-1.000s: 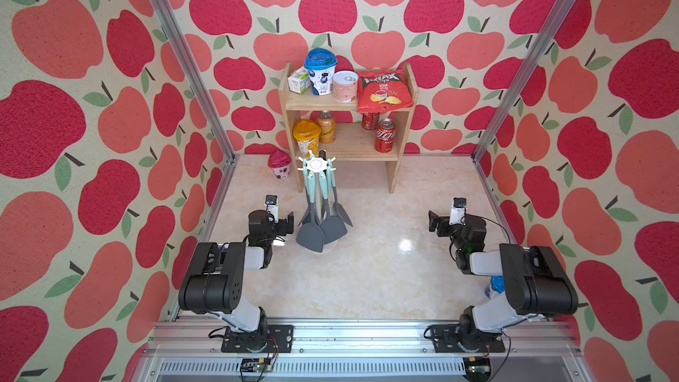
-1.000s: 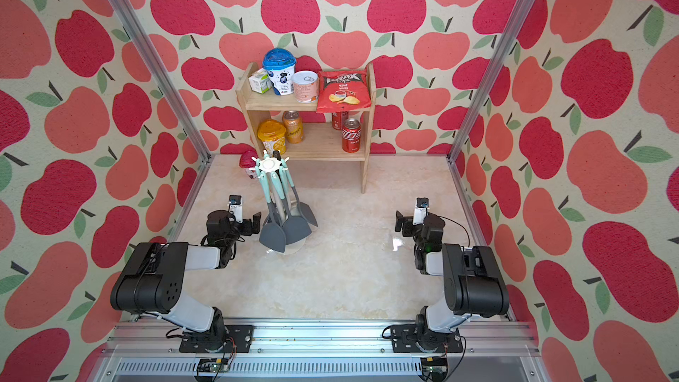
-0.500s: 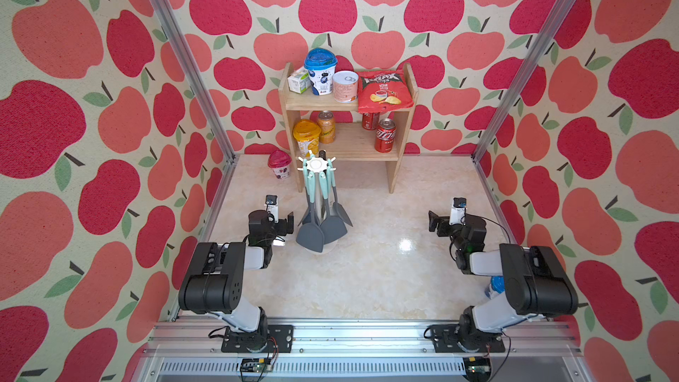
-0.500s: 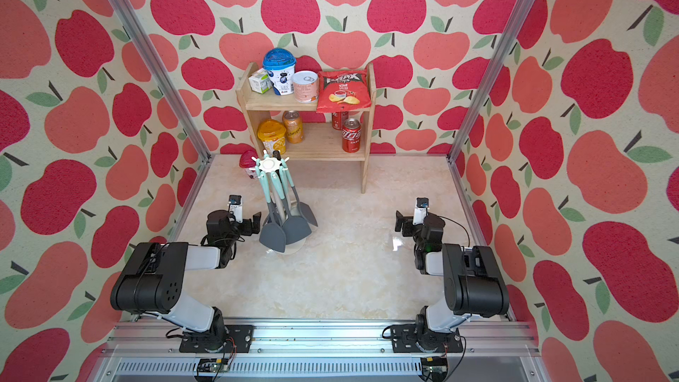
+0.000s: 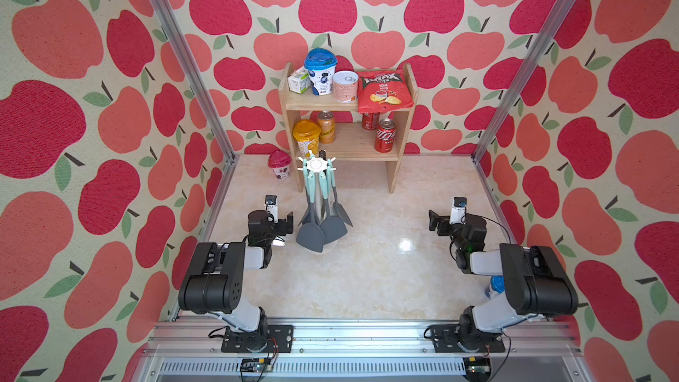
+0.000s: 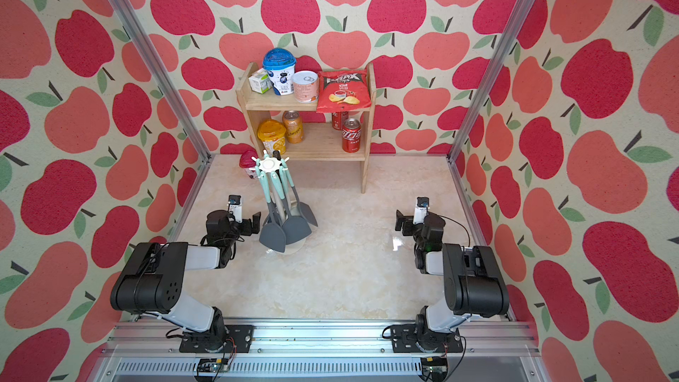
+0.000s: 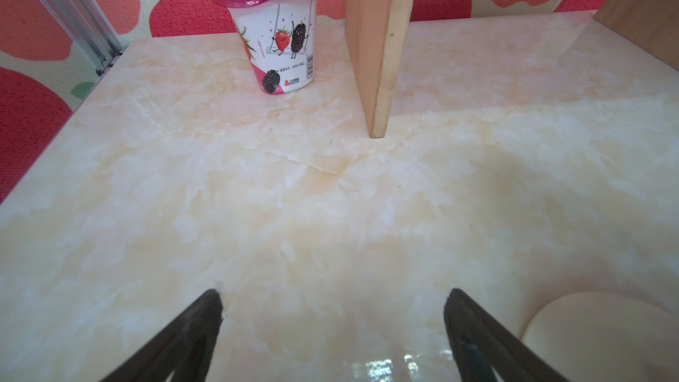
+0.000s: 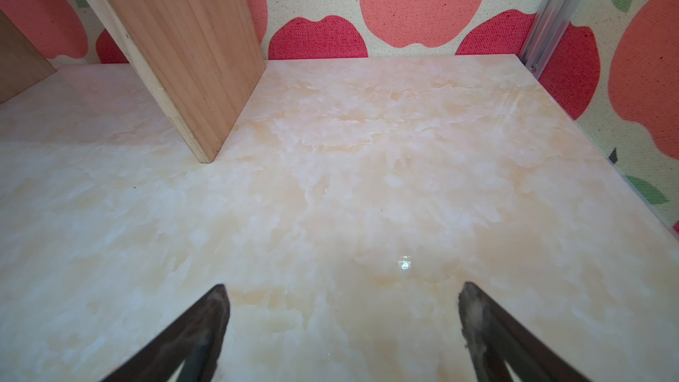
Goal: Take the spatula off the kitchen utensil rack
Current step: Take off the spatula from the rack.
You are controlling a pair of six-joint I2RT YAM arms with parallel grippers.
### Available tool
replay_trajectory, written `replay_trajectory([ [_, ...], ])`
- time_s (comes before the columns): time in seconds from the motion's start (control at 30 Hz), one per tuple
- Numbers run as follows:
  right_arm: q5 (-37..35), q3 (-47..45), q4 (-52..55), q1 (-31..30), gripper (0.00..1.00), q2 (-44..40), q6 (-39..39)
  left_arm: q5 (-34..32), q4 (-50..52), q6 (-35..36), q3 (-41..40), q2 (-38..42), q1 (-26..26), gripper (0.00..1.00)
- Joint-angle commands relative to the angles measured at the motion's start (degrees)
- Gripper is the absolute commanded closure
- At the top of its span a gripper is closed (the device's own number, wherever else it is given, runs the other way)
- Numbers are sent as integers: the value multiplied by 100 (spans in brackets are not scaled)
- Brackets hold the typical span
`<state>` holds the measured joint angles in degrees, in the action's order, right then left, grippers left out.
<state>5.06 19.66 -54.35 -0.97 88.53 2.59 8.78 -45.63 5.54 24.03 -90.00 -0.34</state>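
I log: kitchen utensil rack [image 5: 316,165], spatula [image 5: 311,236] hung on it. Left gripper [image 5: 288,223] at its 9 o'clock, right gripper [image 5: 435,220] at 3, both jaws wide, empty.

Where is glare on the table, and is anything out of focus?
Both top views: sharp, with one small glare spot on the table near the right tool. Right wrist view: one glare spot too. Left wrist view: glare close to the left tool, whose fingers look blurred.
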Motion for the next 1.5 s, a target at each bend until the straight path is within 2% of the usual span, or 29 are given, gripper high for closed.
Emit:
replay_trajectory([
  [0.0,56,99,87,37,0,-10,70,202,1,9,67,12,58,2],
  [0.07,51,90,82,38,0,-7,71,203,-6,16,59,16,60,1],
  [0.13,54,90,82,39,0,-9,71,180,59,-21,79,51,69,8],
  [0.23,52,91,82,36,0,-12,69,107,119,-68,102,86,82,9],
  [0.33,32,81,71,36,0,-16,77,-213,488,-229,107,536,94,8],
  [0.43,-2,84,54,29,0,-26,71,-272,364,-264,-91,823,113,8],
  [0.5,-59,165,267,0,0,-107,44,-350,626,-311,-157,1292,95,8],
  [0.53,-24,298,540,-38,0,-236,-25,-355,896,-336,-171,1676,72,8],
  [0.6,-134,980,1957,-140,0,-463,-130,-413,1340,-508,-189,2465,17,8],
  [0.7,-283,1724,3072,-258,0,-457,-161,-233,1974,-815,-150,3409,-14,8],
  [0.9,188,2665,4505,-400,0,-729,700,-201,3105,-1178,-65,4493,-141,8],
  [1.07,528,2815,5149,-710,0,-1150,1094,122,3384,-1111,-109,5164,-253,5],
  [1.2,521,2832,5697,-1034,0,-1546,1136,492,3764,-1046,-37,5563,-348,3],
  [1.4,613,2811,6191,-1413,0,-2123,1237,690,3902,-1187,-281,6536,-721,7],
  [1.47,505,2823,6239,-1544,1,-2253,1343,744,3928,-1125,-339,6714,-888,11],
])
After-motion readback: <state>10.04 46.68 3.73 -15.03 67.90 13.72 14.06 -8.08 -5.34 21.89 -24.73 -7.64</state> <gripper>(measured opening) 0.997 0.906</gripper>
